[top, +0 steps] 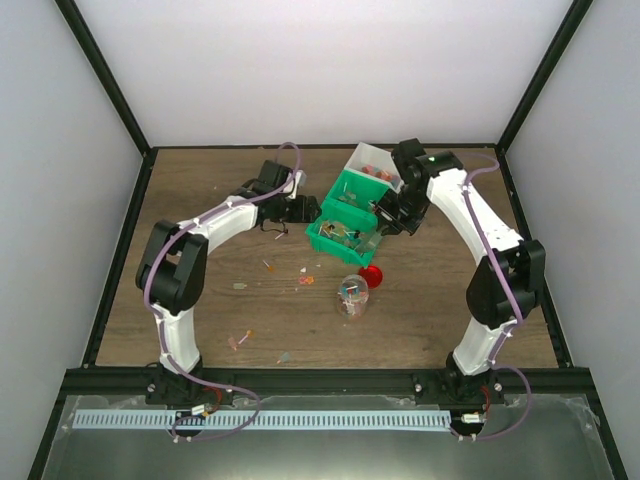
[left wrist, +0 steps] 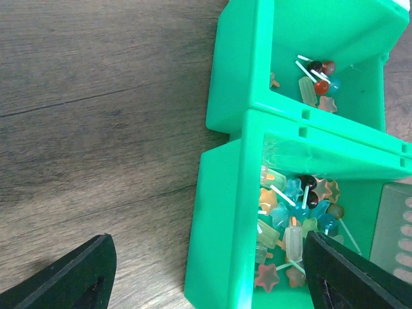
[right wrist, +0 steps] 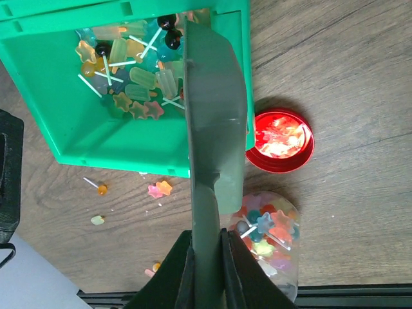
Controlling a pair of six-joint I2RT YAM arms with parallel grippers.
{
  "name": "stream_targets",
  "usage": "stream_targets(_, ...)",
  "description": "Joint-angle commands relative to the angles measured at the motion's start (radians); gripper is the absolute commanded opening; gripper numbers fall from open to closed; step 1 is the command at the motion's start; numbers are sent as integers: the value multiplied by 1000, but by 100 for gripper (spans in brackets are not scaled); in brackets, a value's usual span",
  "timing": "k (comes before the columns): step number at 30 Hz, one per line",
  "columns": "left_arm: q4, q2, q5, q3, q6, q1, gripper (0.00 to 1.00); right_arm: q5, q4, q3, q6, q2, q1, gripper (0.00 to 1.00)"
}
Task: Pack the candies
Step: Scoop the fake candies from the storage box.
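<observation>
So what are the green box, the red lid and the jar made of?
The green box looks like plastic: it is smooth and glossy, with moulded edges. The red lid is very shiny, so it may be metal or glossy plastic; I can't tell which. The jar is see-through, so it is clear plastic or glass; the candies show through its wall.

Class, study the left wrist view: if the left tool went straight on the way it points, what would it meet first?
Probably the side wall of the green bin, lying between the open fingers of the left tool, before any candies inside; depth is hard to judge.
</observation>
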Motion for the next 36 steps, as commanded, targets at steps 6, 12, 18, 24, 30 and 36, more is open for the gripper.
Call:
stream_targets(6, -13, 37, -10, 26, 17, -24, 80, 66, -26, 31, -50, 52, 22, 1)
stream_targets(12, -35, 88, 22, 66, 28, -44, 80, 81, -26, 24, -106, 149, 44, 1)
stream_targets(18, -44, 117, 35, 86, 22, -91, 77, 16, 88, 6, -138, 229, 70, 1)
stream_targets(24, -58, 111, 16, 86, 24, -97, 77, 1, 84, 95, -134, 229, 70, 1)
stream_targets(30, -60, 96, 7, 103, 15, -94, 77, 68, -23, 147, -77, 149, 68, 1)
stream_targets(36, -49, 63, 15, 127, 28, -91, 87, 104, -22, 10, -51, 110, 69, 1)
